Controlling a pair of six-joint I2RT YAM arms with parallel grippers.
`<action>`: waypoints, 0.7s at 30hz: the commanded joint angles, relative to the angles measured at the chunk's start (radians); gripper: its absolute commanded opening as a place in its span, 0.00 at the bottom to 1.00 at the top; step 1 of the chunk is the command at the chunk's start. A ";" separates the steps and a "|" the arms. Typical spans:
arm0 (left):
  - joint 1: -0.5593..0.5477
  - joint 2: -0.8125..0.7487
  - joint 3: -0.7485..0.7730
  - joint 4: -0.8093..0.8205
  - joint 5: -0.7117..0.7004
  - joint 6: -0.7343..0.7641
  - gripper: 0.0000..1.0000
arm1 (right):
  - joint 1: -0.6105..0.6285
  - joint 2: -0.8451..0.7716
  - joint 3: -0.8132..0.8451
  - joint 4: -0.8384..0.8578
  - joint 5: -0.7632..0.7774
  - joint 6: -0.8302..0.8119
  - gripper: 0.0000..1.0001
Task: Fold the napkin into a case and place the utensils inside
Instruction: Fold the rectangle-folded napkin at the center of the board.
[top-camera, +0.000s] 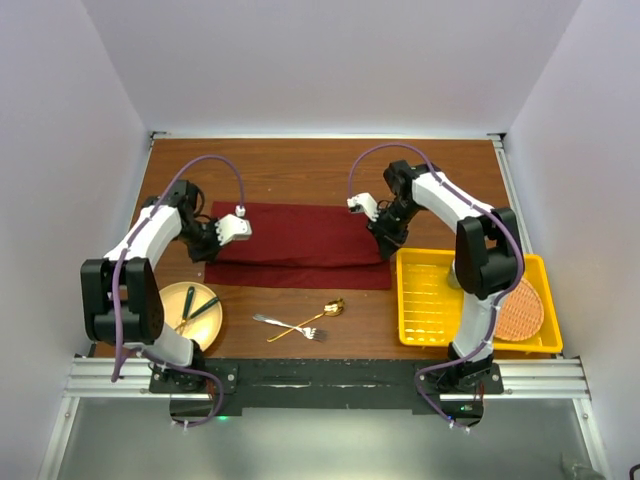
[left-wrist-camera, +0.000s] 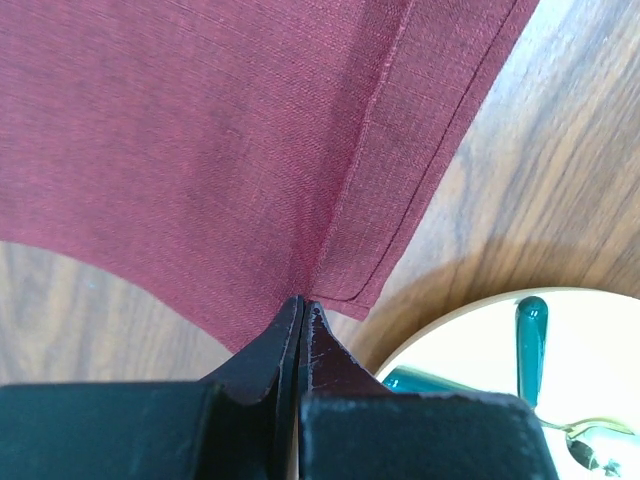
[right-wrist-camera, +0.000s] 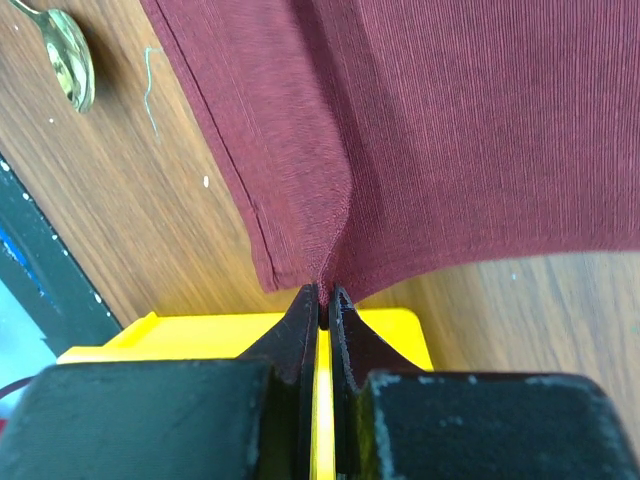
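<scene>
Napkin (top-camera: 300, 245) lies across the middle of the wooden table (top-camera: 300, 170), long side running left to right between my two grippers. Left gripper (left-wrist-camera: 300, 308): jaws fully closed, pinching a hemmed corner at the cloth's left end. Right gripper (right-wrist-camera: 322, 295): jaws closed too, pinching the hemmed corner at the right end, close to a corner of the yellow tray (top-camera: 420, 300). The cloth creases at each pinch (folds fan out from both). Silver fork (top-camera: 275, 322) and gold spoon (top-camera: 333, 308) lie crossed near the front edge, apart from the napkin.
</scene>
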 joint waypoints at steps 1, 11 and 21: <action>0.004 0.024 -0.010 0.039 0.002 0.005 0.00 | 0.021 -0.021 -0.007 0.046 -0.003 0.001 0.00; 0.004 0.003 0.005 0.027 0.011 0.005 0.00 | 0.023 -0.048 0.010 -0.019 0.021 -0.037 0.00; 0.004 -0.051 -0.010 -0.039 0.019 0.029 0.00 | 0.024 -0.077 0.004 -0.047 0.046 -0.057 0.00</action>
